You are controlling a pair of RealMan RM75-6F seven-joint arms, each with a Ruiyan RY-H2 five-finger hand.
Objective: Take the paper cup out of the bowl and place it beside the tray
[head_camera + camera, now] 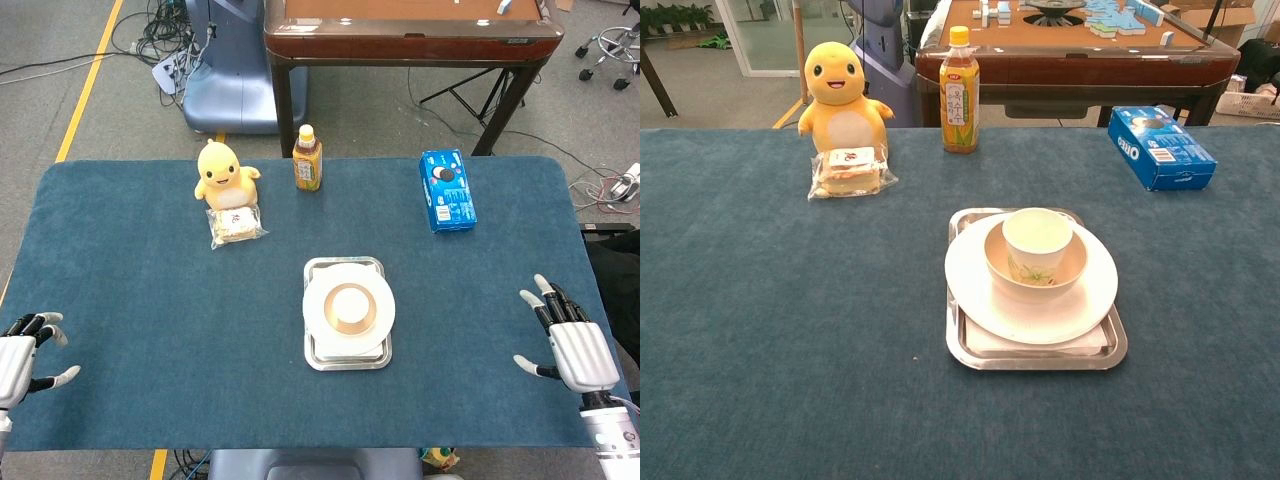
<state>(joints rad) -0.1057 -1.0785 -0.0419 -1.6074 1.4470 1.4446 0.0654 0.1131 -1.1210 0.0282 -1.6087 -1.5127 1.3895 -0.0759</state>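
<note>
A white paper cup (1037,238) stands upright inside a small beige bowl (1035,277). The bowl sits on a white plate (985,290), which rests on a metal tray (970,355) at the table's middle; the head view shows the same cup (349,306) and tray (345,359) from above. My left hand (22,358) hovers at the table's left edge, fingers apart, holding nothing. My right hand (570,346) hovers near the right edge, fingers spread and empty. Both hands are far from the tray and absent from the chest view.
A yellow plush toy (224,173) with a wrapped snack (236,226) in front stands at the back left. A drink bottle (308,159) and a blue cookie box (447,190) are along the far edge. A wooden table (405,30) stands beyond.
</note>
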